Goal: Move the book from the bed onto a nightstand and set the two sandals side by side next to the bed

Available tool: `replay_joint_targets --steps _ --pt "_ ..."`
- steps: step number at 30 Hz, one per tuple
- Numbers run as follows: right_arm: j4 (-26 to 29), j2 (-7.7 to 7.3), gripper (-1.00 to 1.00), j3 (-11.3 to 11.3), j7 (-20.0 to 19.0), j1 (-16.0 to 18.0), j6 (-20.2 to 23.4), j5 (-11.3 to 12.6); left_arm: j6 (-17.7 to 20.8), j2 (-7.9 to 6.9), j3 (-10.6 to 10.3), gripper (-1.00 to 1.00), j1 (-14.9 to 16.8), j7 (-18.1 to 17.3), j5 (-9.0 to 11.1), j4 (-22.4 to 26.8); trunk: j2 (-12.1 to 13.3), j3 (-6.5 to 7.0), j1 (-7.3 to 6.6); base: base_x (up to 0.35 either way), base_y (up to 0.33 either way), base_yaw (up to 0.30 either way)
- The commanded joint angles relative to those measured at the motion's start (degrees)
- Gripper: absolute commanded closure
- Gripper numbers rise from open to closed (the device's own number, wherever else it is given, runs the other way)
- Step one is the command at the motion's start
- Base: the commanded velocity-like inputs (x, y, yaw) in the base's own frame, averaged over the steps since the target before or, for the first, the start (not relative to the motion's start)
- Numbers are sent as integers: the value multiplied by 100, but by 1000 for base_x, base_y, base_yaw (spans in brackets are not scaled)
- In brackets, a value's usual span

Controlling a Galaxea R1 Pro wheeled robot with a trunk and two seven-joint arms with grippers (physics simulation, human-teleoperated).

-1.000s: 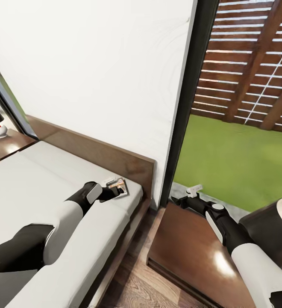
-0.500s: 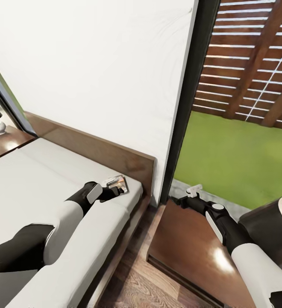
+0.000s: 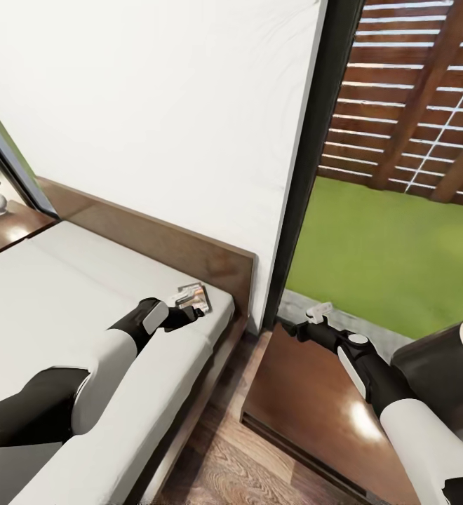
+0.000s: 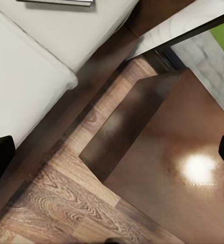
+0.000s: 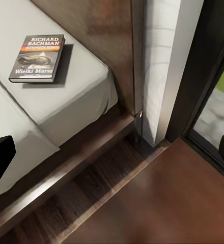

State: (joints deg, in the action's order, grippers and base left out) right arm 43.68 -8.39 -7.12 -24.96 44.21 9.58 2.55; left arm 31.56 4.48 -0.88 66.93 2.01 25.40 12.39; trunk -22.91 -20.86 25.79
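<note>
Left claw [image 3: 189,313] hovers beside the book [image 3: 193,297], its opening unclear.

A: State the book [image 5: 38,57] condition.
B: Thin paperback, dark cover, white lettering, orange band, greyish picture. It lies flat, cover up, on the bed [image 3: 63,294] mattress near the headboard corner, just beyond the left end effector [image 3: 189,312].

A: State the nightstand [image 3: 309,393] location.
B: Dark brown glossy top, directly beneath the right end effector [image 3: 320,311], beside the bed frame, separated by a strip of plank floor.
</note>
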Motion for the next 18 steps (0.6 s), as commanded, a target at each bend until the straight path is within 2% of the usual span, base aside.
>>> replay_joint_targets --steps 1,9,18 --pt "-1 -2 -100 0 0 0 0 0 2 0 0 -100 1 1 0 0 -1 -9 0 0 0 0" --pt "-1 -1 -100 0 0 0 0 0 2 0 0 -100 -3 0 0 0 -1 -80 0 0 0 0" --pt "0 -4 -100 0 -7 0 0 0 5 0 0 -100 -2 -1 0 0 -1 -84 0 0 0 0"
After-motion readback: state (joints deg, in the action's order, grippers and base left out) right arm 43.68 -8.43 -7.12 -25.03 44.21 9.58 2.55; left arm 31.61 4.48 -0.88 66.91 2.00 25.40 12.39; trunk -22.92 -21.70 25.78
